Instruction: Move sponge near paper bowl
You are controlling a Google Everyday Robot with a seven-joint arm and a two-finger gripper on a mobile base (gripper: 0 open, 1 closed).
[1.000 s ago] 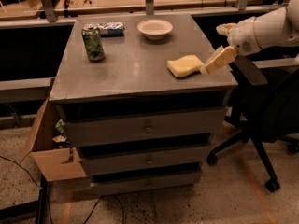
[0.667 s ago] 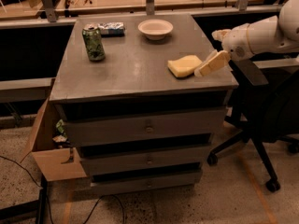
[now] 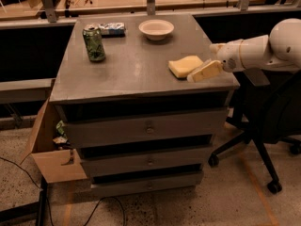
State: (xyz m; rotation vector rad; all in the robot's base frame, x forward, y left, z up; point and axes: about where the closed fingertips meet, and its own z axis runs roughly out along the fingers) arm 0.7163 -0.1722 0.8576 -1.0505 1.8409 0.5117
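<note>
Leftward the pincer (image 3: 197, 74) has crept; the sponge (image 3: 183, 66) touches it at nine o'clock; its spread is almost full.

Smooth, matt grey cabinet top (image 3: 136, 65); soft, porous sponge (image 3: 184, 66); matt paper bowl (image 3: 156, 28); glossy metal can (image 3: 94, 42); the gripper (image 3: 205, 71), smooth cream plastic, at the sponge's four o'clock
</note>
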